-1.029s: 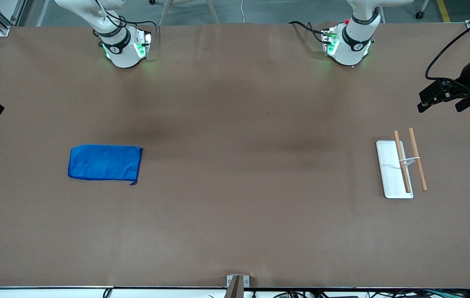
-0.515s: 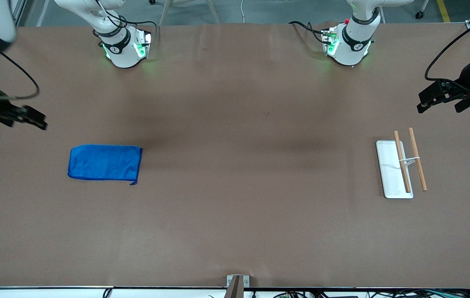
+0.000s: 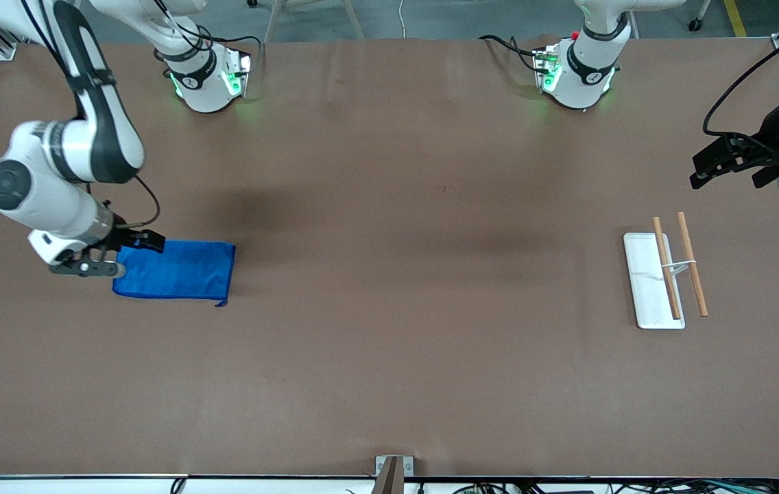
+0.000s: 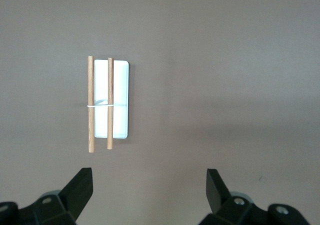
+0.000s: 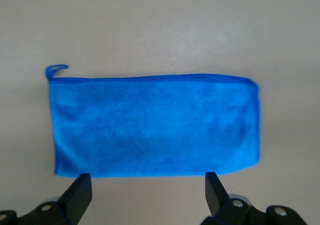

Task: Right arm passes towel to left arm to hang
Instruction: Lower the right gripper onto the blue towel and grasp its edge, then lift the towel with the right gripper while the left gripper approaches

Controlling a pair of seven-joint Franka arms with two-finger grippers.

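1. The small, bright blue, rectangular microfibre towel (image 3: 174, 269) lies flat and folded on the brown tabletop (image 3: 389, 343), toward the right arm's end of it. Its hem is stitched in a darker blue, and a little loop sticks out at one corner.
2. The right arm's black two-finger gripper (image 3: 130, 250) is over the towel's long edge, the one farther from the front camera. In the right wrist view its fingers (image 5: 80, 192) stand wide apart with nothing between them. That same view shows the whole towel (image 5: 155, 126) spread out just ahead of the fingertips; whether they touch the cloth cannot be told.
3. The left arm's black two-finger gripper (image 3: 732, 161) hangs above the left arm's end of the tabletop, close to the table's edge. Its fingers (image 4: 80, 190) are also wide apart and hold nothing.
4. A white, flat, rectangular rack base (image 3: 646, 281) sits on the tabletop toward the left arm's end, well apart from the towel and nearer to the front camera than the left gripper's place. Two slim wooden rods (image 3: 691, 264) run side by side along its length, joined at their middles by a thin white bracket. One rod is over the base, the other just outside its long edge.
5. In the left wrist view the rack base (image 4: 119, 97) and the rods (image 4: 91, 104) appear ahead of the open fingers, with bare tabletop around them.
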